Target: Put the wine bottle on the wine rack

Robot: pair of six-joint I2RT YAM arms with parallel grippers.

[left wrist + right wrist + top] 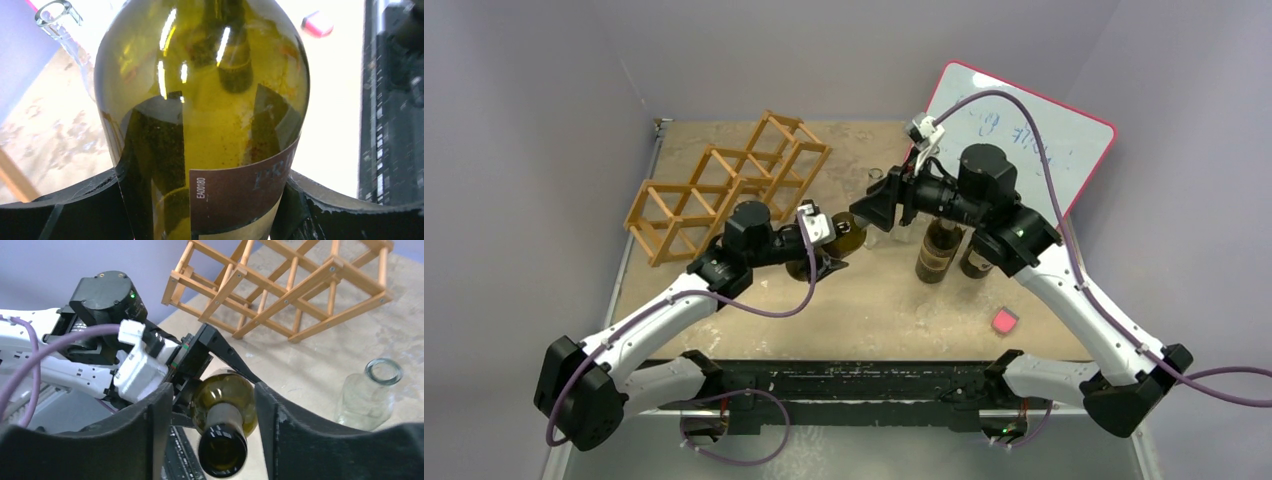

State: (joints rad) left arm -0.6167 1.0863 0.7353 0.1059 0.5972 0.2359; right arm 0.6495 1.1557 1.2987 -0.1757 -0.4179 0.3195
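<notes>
Status: wine bottle (225, 405) not yet on the wine rack (724, 186). All rack cells in view are empty.

Bottle is off the table (874, 320), tilted steeply, neck end up, in front of the rack and apart from it.

Left hand (829, 252) is clamped on the bottle's body, fingers against the glass on both sides. Right hand (214, 395) is spread, its fingers flanking the neck with a gap each side, so it bears no load.

Left to do, by my reading: carry the bottle to a cell and slide it in.

Containers:
- Bottle mouth uncorked; contents cannot be told.
- Clear glass jar (367, 395) on the table looks empty.
- Two dark bottles (939, 250) stand upright under the right arm.
</notes>
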